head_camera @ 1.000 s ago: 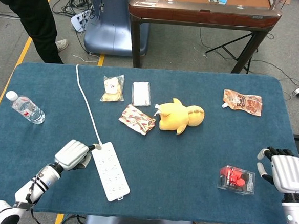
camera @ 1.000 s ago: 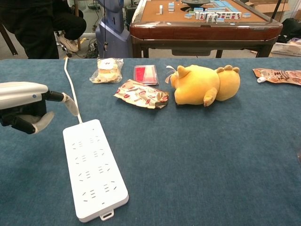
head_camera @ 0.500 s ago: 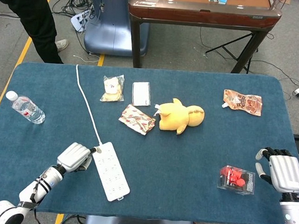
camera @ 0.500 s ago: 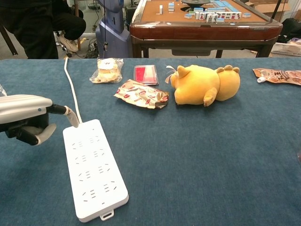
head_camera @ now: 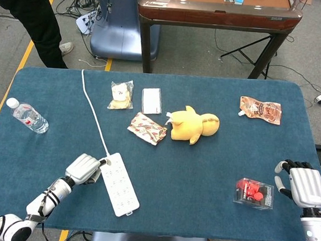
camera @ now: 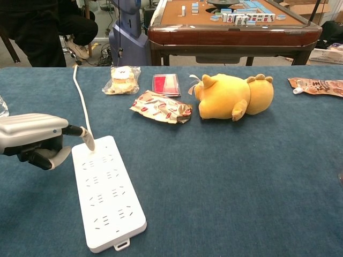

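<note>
My left hand (head_camera: 84,169) (camera: 33,140) lies low over the blue table at the front left, palm down. One outstretched fingertip (camera: 87,140) touches the cable-end corner of the white power strip (head_camera: 120,185) (camera: 107,193), and the thumb curls underneath beside the strip's left edge. It holds nothing. The strip's white cable (head_camera: 92,113) (camera: 79,99) runs off to the far edge. My right hand (head_camera: 304,186) hovers at the front right with fingers spread and empty, just right of a clear box of red pieces (head_camera: 253,193); the chest view does not show this hand.
At mid-table lie a yellow plush (head_camera: 193,125) (camera: 233,95), a crumpled snack wrapper (head_camera: 147,128), a bagged bun (head_camera: 121,94) and a flat packet (head_camera: 151,100). An orange pouch (head_camera: 260,110) sits far right, a water bottle (head_camera: 28,115) far left. A mahjong table (head_camera: 218,8) stands behind.
My left hand has lowered toward the power strip, and its fingertip now rests on the strip's corner. The right hand has barely moved.
</note>
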You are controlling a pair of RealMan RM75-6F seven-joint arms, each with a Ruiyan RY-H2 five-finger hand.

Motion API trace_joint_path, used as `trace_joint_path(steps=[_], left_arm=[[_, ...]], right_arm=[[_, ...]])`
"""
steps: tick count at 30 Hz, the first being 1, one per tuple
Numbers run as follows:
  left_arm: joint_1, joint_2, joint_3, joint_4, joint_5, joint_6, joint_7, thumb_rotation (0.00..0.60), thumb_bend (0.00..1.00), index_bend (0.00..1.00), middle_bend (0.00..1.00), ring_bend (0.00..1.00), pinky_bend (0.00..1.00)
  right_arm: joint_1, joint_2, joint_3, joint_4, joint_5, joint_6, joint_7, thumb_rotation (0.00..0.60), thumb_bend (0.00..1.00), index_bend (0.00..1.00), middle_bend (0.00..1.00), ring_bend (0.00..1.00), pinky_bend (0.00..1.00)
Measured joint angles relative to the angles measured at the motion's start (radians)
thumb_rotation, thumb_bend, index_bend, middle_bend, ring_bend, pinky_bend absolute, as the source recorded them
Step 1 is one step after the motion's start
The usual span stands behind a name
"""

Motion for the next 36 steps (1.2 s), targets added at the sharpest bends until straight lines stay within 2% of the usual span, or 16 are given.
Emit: trace_joint_path(steps=[36], left_arm=[[-0.013,-0.033,0.026,0.022,-0.027,0.021,0.051,0.600,0.72,0.33,1.00,1.00,1.00]], right_arm=[[0.006,-0.017,-0.003,0.026,0.007,-0.016,0.023,0.600,0.32,0.50,0.46,0.45,0.36]])
